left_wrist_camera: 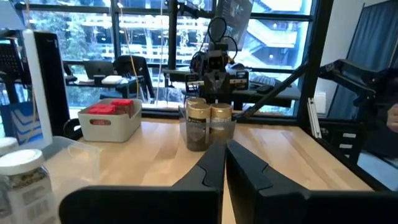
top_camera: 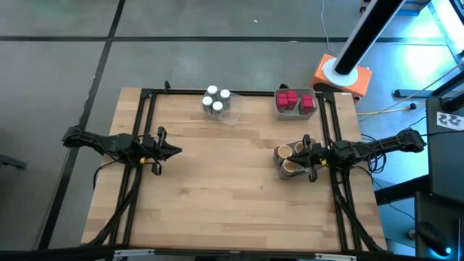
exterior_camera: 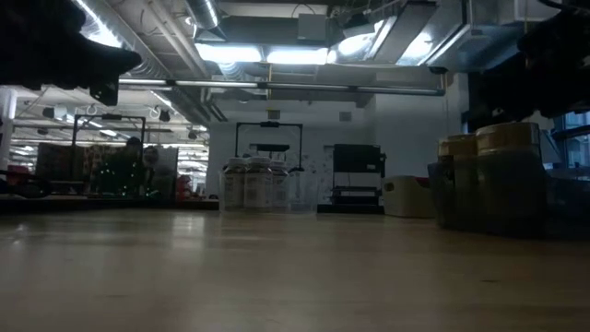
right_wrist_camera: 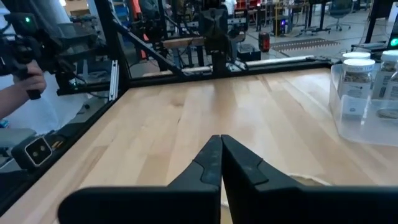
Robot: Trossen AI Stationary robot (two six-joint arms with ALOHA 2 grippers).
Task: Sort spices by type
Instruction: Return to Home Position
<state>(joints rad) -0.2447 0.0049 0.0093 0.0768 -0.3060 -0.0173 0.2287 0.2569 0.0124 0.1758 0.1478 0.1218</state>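
Grey concrete floor [top_camera: 58, 65] surrounds a pale wooden tabletop [top_camera: 232, 196] edged by a black frame [top_camera: 145, 94]. Across it the left arm [top_camera: 109, 143] reaches in from the left edge and the right arm [top_camera: 377, 147] from the right edge, both lying roughly level and pointing at each other, well apart. Three containers hold the spices, sorted by kind. A clear tray [top_camera: 230, 116] at the far edge, near the middle, carries four white-lidded jars [top_camera: 216, 100] standing upright together. Just to its right, at the far right corner, a grey bin [top_camera: 293, 113] holds the red packets [top_camera: 288, 98], packed side by side. Nearer on the right side, a dark bin [top_camera: 278, 161] holds the tan-brown jars [top_camera: 288, 152], upright and touching. The left pincer [top_camera: 176, 151] hangs over bare wood on the left half, its fingers [left_wrist_camera: 249, 171] pressed together with nothing between them. The right pincer [top_camera: 303, 154] sits directly above the dark bin and its jars, fingers [right_wrist_camera: 208, 162] likewise closed on nothing. Beyond the tabletop's edge in the right wrist view, a person's hand [right_wrist_camera: 25, 81] grips a dark device.
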